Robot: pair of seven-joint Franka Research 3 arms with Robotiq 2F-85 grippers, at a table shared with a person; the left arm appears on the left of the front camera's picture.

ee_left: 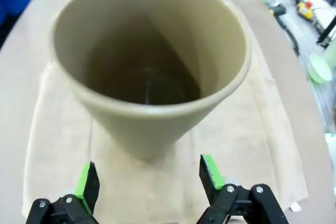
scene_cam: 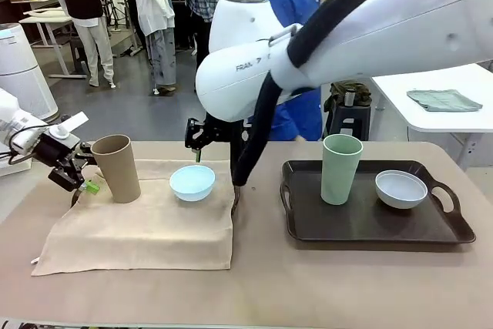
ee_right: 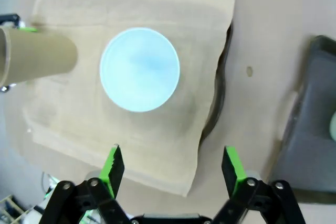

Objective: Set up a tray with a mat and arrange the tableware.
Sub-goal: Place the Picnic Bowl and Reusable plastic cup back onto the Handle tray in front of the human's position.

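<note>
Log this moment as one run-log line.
mat: tan tumbler, light blue bowl | tray: mint tumbler, white bowl | left jaws: open beside tan tumbler | right jaws: open above light blue bowl

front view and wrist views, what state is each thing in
tan tumbler, upright on the mat, empty
light blue bowl, upright on the mat, empty
mint green tumbler, upright on the dark tray
white bowl, upright on the dark tray
mat, spread out
left gripper, open, near the tan tumbler's base
right gripper, open, above the light blue bowl
</note>
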